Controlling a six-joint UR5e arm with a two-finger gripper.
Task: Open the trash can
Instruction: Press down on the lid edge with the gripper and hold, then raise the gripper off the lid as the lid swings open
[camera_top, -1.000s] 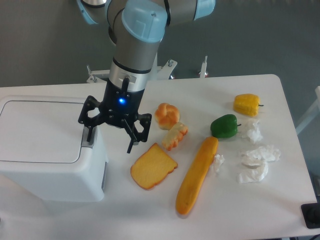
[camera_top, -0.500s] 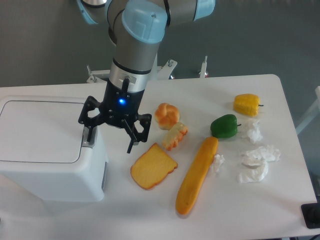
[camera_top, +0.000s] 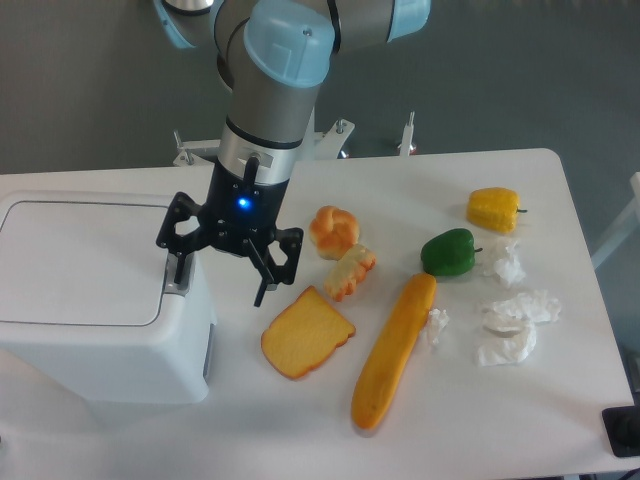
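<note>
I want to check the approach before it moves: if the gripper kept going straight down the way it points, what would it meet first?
Most likely the trash can: one finger of the open gripper sits at the grey latch on its lid edge. The other finger hangs beside the bin, over bare table. Depth is uncertain.

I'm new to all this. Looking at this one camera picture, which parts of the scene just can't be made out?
- Trash can: its left side runs off the picture's edge, and its inside is hidden by the shut lid.
- Grey latch: partly hidden by a finger of the pincer, so contact can't be judged.
- Black object, bottom right corner: cut off, unidentifiable.
- Arm: cut off at the top.
</note>
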